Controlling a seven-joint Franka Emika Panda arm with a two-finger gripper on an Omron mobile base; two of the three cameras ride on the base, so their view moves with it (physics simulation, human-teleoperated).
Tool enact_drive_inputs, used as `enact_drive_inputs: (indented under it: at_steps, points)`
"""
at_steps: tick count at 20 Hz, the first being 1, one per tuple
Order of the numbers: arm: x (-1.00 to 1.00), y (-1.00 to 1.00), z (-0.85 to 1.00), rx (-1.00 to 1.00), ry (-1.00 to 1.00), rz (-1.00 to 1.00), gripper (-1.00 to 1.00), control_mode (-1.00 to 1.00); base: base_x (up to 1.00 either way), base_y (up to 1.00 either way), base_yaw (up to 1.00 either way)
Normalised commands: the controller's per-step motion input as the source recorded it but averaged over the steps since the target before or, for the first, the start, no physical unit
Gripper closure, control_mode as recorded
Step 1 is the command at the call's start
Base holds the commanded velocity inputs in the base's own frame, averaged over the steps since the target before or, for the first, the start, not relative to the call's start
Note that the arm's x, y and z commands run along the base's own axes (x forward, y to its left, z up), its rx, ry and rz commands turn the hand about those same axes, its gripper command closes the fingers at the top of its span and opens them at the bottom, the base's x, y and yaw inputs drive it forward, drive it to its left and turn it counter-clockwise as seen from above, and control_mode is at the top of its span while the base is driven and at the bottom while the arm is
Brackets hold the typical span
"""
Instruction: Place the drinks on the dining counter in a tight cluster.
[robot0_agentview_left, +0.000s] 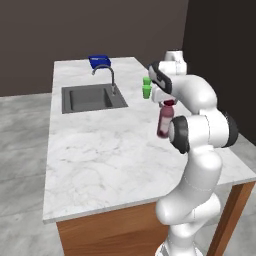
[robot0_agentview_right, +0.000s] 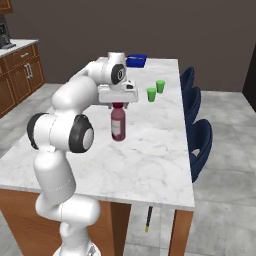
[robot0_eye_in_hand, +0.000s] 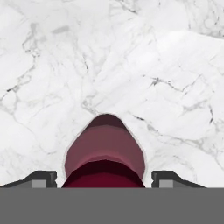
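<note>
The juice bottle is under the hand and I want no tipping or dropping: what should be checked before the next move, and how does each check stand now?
1. Juice bottle upright above the dining counter: ok, base hangs clear of the marble.
2. Gripper centred over the bottle: ok, a fingertip shows on each side of the cap.
3. Jaws stand closed on the bottle's top, holding it: ok for lifting, not ok for letting go.
4. Marble right around the bottle bare: ok.
5. Green cups stand apart from the bottle: ok.
6. Other drinks close by to cluster with: none seen.
</note>
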Motion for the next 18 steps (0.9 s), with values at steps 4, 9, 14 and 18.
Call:
enact_drive_inputs:
  at_steps: [4,9,14,18]
  points:
    - [0.00,0.00,-0.53,0.02,0.00,0.00,1.00,-1.00,0.00,0.00,0.00]
    - [0.00,0.00,-0.56,0.01,0.00,0.00,1.00,-1.00,0.00,0.00,0.00]
    - [0.03,0.00,-0.37,0.00,-0.01,0.00,1.00,-1.00,0.00,0.00,0.00]
    - [0.18,0.00,-0.08,0.00,0.00,0.00,1.00,-1.00,0.00,0.00,0.00]
